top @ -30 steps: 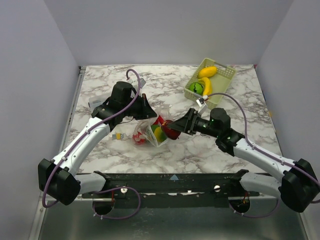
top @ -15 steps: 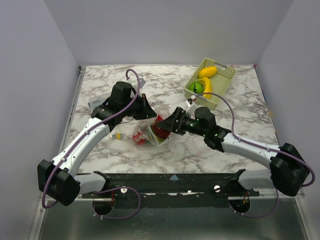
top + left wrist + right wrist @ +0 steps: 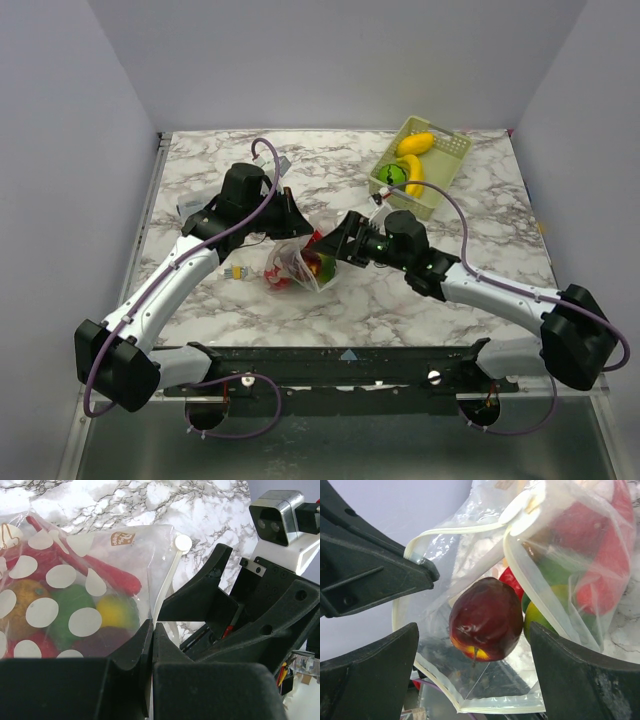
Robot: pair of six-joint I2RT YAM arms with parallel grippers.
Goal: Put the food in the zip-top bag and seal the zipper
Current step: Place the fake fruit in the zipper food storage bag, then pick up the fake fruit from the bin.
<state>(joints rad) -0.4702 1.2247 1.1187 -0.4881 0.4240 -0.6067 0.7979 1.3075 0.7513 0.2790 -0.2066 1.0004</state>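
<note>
The zip-top bag [image 3: 296, 268] lies mid-table, its mouth facing right. My left gripper [image 3: 300, 229] is shut on its upper mouth edge [image 3: 152, 625], holding the mouth agape. The pale zipper [image 3: 465, 530] rings the opening. My right gripper [image 3: 336, 248] stands open at the mouth [image 3: 474, 630]. A dark red apple [image 3: 485, 617] sits free between its fingers, just inside the bag [image 3: 445, 570]. Red [image 3: 600, 570], green [image 3: 555, 570] and yellow-green [image 3: 535, 617] food lies deeper in. Through the spotted bag wall [image 3: 75, 590] the left wrist view shows the same pieces.
A pale-green basket [image 3: 455, 150] stands at the back right with a yellow piece [image 3: 414, 144], a green piece [image 3: 397, 174] and a banana [image 3: 415, 180]. A small yellow-tipped bit [image 3: 237, 271] lies left of the bag. Grey walls enclose the marble table [image 3: 480, 250].
My right gripper pushed left to the bag's mouth and opened wide, letting go of the dark red apple, which now rests inside. The left arm held still.
</note>
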